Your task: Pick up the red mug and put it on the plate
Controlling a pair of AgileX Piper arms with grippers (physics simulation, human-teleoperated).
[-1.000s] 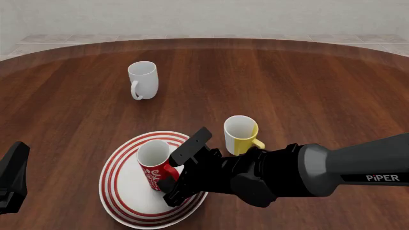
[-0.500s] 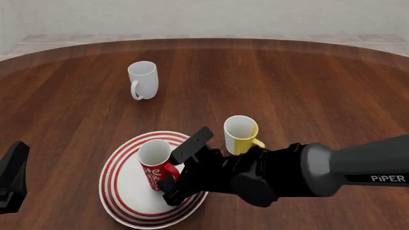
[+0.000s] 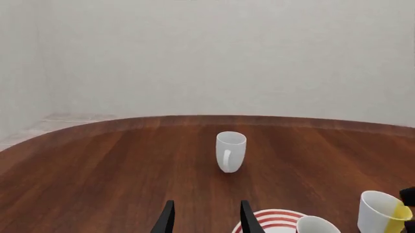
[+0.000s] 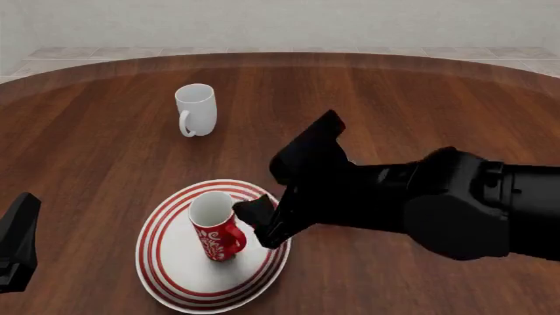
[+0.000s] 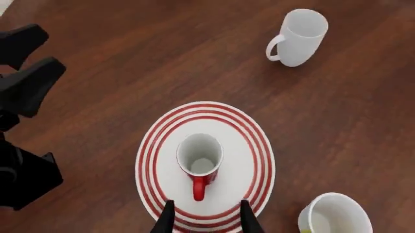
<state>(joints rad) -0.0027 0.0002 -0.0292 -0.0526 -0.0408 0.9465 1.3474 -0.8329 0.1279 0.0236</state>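
The red mug (image 4: 215,228) with white swirls stands upright near the middle of the red-ringed white plate (image 4: 160,266), its handle toward my right arm. My right gripper (image 4: 262,190) hangs open above the plate's right side, clear of the mug. In the right wrist view the red mug (image 5: 199,160) sits on the plate (image 5: 259,160) below, and the right gripper (image 5: 205,221) holds nothing. My left gripper (image 4: 16,246) stays at the table's near left edge. The left wrist view shows that left gripper (image 3: 205,221) open and empty.
A plain white mug (image 4: 196,108) stands at the back left of the wooden table. A yellow-and-white mug (image 5: 334,216) stands just right of the plate, hidden behind my right arm in the front view. The table's curved far edge meets a pale wall.
My right gripper has let go of the red mug and risen up and to the right. The mug stays standing on the plate. The left arm has not moved.
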